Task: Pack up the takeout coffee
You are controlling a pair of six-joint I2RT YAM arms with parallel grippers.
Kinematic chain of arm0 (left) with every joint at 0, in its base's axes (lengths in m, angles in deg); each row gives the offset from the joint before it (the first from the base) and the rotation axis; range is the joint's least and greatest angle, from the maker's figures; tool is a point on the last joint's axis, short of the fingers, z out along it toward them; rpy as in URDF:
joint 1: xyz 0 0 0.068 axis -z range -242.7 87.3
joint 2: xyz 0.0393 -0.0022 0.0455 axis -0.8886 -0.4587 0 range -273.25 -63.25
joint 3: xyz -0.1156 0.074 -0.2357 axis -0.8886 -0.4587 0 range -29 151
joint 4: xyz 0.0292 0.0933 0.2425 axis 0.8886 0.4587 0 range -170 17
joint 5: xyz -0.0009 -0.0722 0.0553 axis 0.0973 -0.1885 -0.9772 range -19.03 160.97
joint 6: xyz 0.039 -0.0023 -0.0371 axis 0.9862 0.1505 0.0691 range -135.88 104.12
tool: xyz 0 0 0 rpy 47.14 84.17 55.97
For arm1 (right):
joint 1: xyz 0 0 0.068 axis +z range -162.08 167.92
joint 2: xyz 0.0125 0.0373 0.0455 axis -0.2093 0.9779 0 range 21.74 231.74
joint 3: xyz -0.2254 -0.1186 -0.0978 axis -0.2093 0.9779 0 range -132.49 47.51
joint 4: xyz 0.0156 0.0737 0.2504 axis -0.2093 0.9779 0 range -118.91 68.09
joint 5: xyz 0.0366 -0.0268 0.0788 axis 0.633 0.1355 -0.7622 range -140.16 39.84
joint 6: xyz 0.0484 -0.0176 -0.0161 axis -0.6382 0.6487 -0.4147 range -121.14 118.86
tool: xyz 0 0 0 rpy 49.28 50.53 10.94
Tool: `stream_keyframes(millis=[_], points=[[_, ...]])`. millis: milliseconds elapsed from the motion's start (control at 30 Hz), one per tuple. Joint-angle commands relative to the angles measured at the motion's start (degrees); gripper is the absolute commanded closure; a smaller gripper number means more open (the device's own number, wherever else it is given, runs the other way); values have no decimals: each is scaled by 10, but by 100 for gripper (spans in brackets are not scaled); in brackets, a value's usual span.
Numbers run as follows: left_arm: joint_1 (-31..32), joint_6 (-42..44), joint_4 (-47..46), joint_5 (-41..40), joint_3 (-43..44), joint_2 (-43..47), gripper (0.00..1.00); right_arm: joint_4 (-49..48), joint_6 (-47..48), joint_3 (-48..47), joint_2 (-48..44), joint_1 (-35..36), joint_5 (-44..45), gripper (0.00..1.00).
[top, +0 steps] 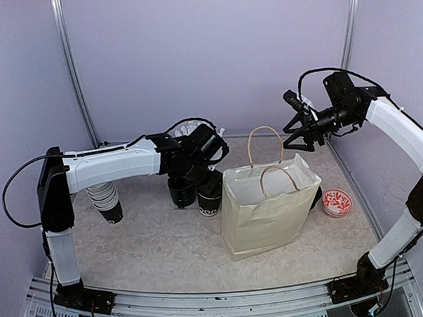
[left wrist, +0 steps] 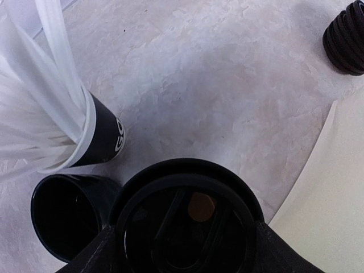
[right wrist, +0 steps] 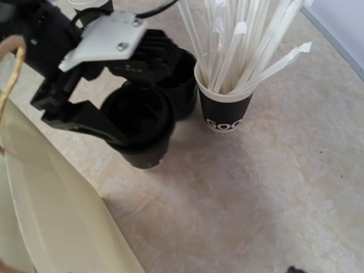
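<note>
Well, my left gripper (right wrist: 136, 116) pinches the coffee cup (right wrist: 142, 154) at its lid (left wrist: 187, 210) (right gripper (top: 300, 137) spread), so I fear it slipping against the mug (left wrist: 62, 219) beside.

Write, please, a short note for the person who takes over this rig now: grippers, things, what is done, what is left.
Left gripper: closed on the lidded cup, beside the bag; the cup seems lifted.
Right gripper: open, empty, above the bag's far side.
Bag: upright, mouth open; its inside is mostly hidden.
Stack of cups: tilted, far left of the bag.
Done: lid on, cup gripped.
Left: put the cup in the bag.
</note>
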Motion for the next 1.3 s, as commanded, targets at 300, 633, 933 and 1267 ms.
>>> stream_keyframes(millis=[300, 633, 933, 1267], points=[[23, -39, 29, -8, -157, 126, 34, -5, -6, -18, 3, 3, -13, 22], [59, -67, 126, 6, -167, 161, 20, -6, -5, -20, 5, 3, -23, 23], [59, -74, 227, 11, -115, 151, 18, -14, 0, -4, -7, 3, -32, 22], [50, -71, 258, 17, -61, 113, 19, -25, 5, 18, -23, 3, -34, 22]])
